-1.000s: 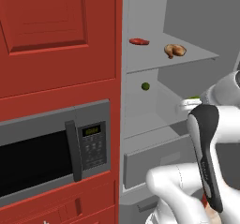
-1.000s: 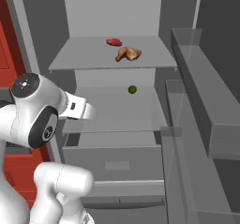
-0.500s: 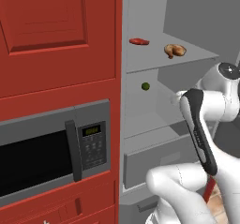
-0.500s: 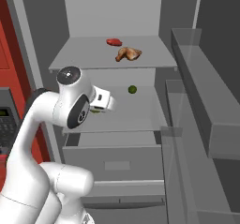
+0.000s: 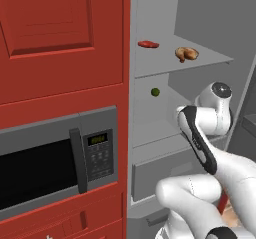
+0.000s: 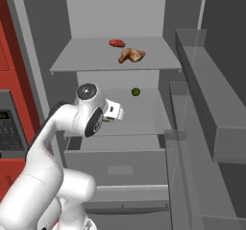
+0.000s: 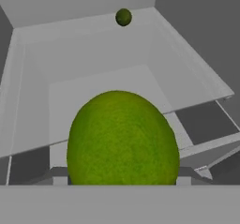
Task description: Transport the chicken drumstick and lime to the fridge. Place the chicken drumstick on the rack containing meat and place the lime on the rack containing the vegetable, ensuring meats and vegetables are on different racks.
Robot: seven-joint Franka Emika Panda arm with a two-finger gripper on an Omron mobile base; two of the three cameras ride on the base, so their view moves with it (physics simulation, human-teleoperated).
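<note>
While the microwave (image 5: pixel 55 158) sits in the red cabinet (image 5: pixel 60 38) at the far left, the open fridge (image 6: pixel 43 46) takes up the rest, and on its top rack (image 6: pixel 77 60) the meat (image 6: pixel 116 43) lies just left of the drumstick (image 6: pixel 131 55), near each other but apart; that half of the job looks done. One rack (image 6: pixel 149 116) down, the vegetable (image 6: pixel 136 92) rests toward the back. The lime (image 7: pixel 123 139) is at the front edge of that lower rack's opening, above the drawer (image 6: pixel 120 164), large and close in the hand view with the vegetable (image 7: pixel 123 17) far beyond it. The gripper (image 6: pixel 114 113) appears clamped on the lime: the fruit sits right where the tips should rise, and the tips themselves are hidden behind it, so the contact is my reading, not something plainly seen. In handling, I judge the lime light and firm, with a rind that gives little and takes a pinch well, though the skin is smooth and the form round, so it could squirt out of a shallow hold. The best purchase is across its widest part, on opposite sides, which is where the jaws seem to be. Once set down it may roll on the flat rack, so a low release well inside the edge, short of the vegetable, seems wise. To the right, the fridge door (image 6: pixel 211 108) stands open with its shelves.
</note>
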